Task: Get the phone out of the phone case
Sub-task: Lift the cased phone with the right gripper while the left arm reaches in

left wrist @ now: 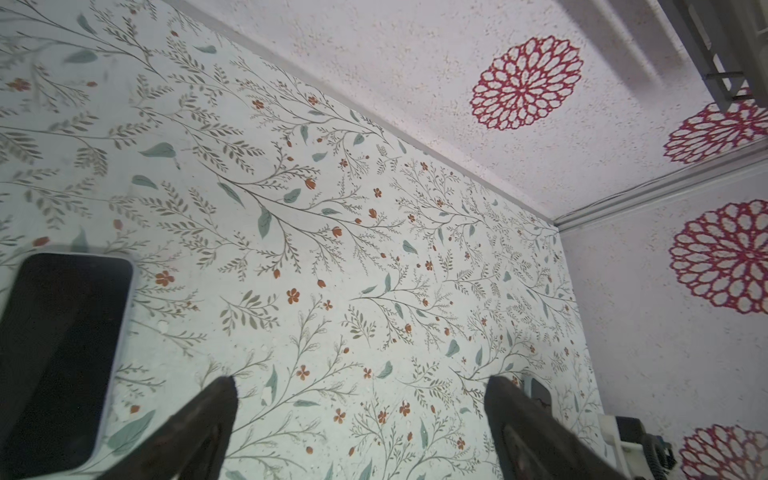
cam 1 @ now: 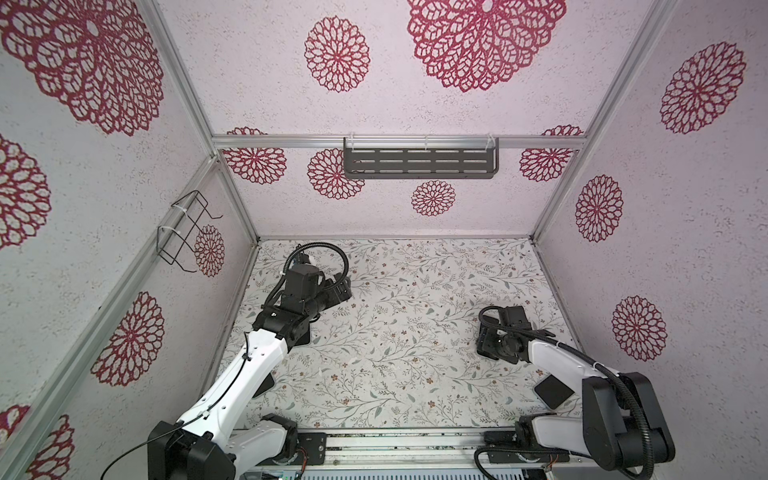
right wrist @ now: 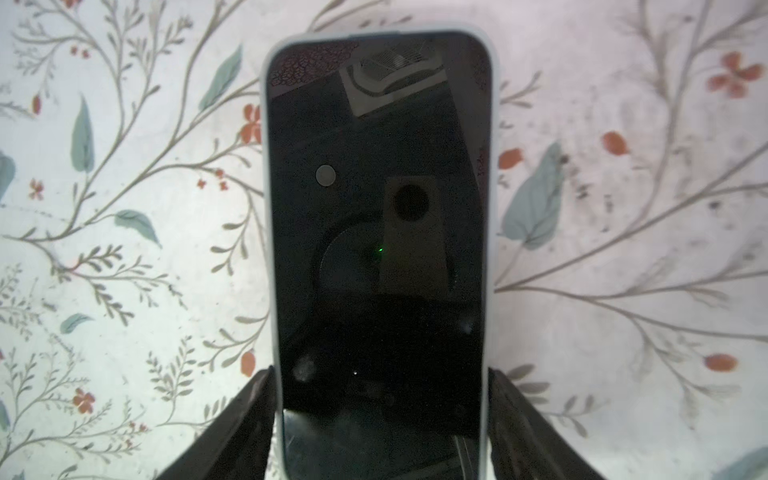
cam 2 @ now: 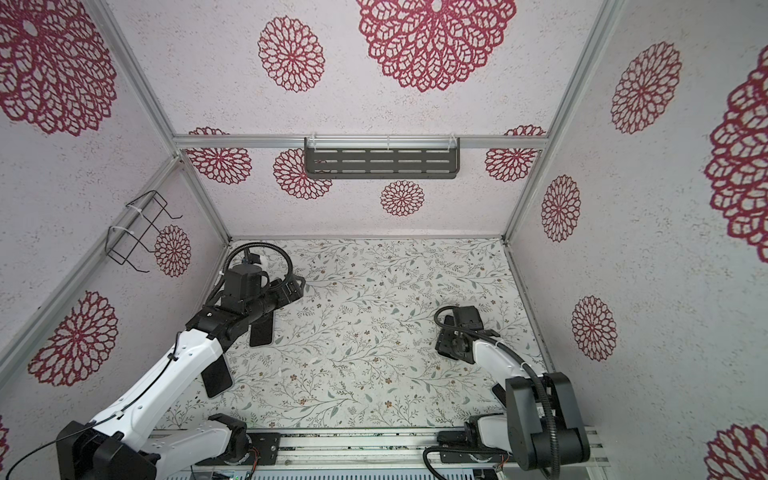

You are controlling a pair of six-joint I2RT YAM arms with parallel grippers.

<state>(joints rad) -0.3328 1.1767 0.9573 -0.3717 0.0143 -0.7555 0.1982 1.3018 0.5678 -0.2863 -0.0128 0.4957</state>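
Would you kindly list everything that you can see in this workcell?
dark flat phone in a pale case: one, black screen with whitish rim, between the right hand's fingers.
other dark flat phones: three, black, two partly under the left arm, one beside the right arm.
slotted metal shelf: one, dark grey, back wall.
wire rack: one, black, left wall.
floral-papered table: one, pale with leaf print, under everything.
left hand: one, black, open and empty.
right hand: one, black, fingers against the case's sides.
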